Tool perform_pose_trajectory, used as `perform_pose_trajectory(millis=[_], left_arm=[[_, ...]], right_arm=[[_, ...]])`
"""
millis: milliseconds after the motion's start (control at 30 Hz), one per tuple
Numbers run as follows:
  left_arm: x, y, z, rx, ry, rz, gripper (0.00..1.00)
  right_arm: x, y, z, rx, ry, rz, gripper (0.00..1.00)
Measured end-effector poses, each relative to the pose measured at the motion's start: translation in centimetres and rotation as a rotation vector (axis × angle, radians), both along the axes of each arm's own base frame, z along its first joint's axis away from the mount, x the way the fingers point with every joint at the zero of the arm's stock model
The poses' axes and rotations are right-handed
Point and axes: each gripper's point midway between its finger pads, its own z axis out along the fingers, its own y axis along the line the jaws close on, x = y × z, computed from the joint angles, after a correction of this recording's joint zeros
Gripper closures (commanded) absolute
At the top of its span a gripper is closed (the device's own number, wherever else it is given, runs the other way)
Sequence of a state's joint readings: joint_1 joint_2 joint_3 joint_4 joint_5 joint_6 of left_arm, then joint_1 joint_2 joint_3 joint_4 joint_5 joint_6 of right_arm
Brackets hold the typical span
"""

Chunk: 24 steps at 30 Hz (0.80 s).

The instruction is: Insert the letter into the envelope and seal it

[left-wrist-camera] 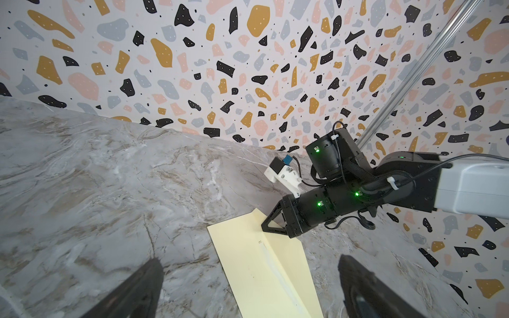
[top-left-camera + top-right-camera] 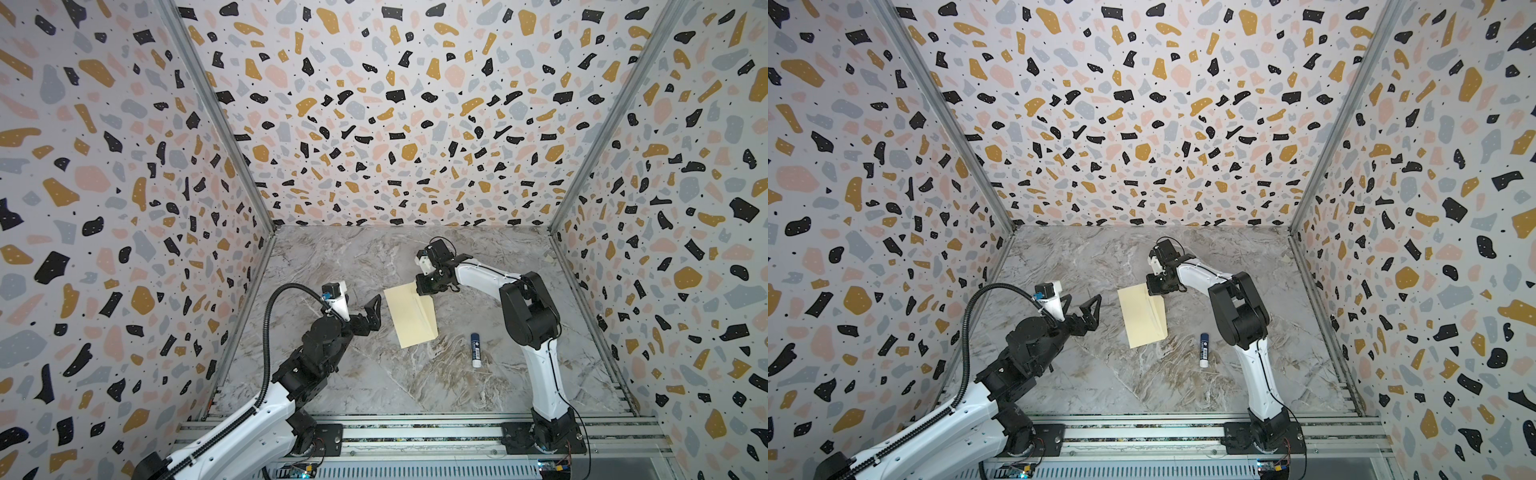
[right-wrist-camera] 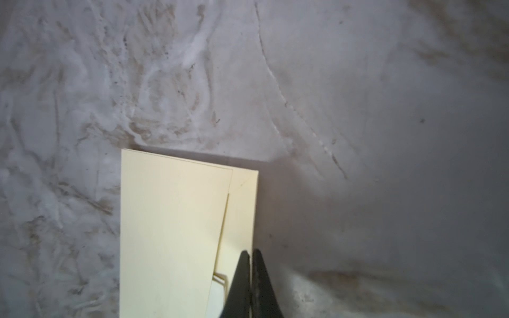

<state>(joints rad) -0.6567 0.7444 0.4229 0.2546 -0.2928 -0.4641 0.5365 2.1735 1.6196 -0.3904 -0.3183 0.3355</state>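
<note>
The pale yellow envelope [image 2: 411,316] [image 2: 1142,316] lies flat on the marble table, its flap folded out toward the right side. My right gripper [image 2: 422,291] [image 2: 1152,291] is at the envelope's far right corner. In the right wrist view its fingers [image 3: 243,275] are pressed together, with the flap's edge running between them at the gripper's tip [image 3: 251,252]. The left gripper [image 2: 362,300] [image 2: 1081,301] hovers open just left of the envelope [image 1: 256,269], touching nothing. The letter is hidden.
A white glue stick [image 2: 476,350] [image 2: 1204,350] with a blue cap lies on the table to the right of the envelope's near end, beside the right arm. Patterned walls close in the table on three sides.
</note>
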Motion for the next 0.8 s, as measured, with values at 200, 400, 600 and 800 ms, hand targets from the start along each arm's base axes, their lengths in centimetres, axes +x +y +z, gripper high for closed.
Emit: perform_pose_trajectory(millis=[200, 400, 600, 800], left_arm=[[0.0, -0.1, 0.1, -0.006, 0.0, -0.004, 0.0], [0.1, -0.5, -0.1, -0.015, 0.004, -0.021, 0.0], [0.1, -0.9, -0.3, -0.024, 0.017, -0.037, 0.0], [0.1, -1.1, -0.1, -0.038, 0.011, -0.046, 0.0]], right_arm=[[-1.0, -2.6, 6.7, 0.228, -0.069, -0.149, 1.0], [-1.6, -5.4, 13.8, 0.485, -0.201, -0.33, 1.0], [-3.0, -7.3, 13.4, 0.645, -0.17, -0.515, 1.0], [-4.2, -9.0, 11.1, 0.731, -0.116, -0.714, 1.0]])
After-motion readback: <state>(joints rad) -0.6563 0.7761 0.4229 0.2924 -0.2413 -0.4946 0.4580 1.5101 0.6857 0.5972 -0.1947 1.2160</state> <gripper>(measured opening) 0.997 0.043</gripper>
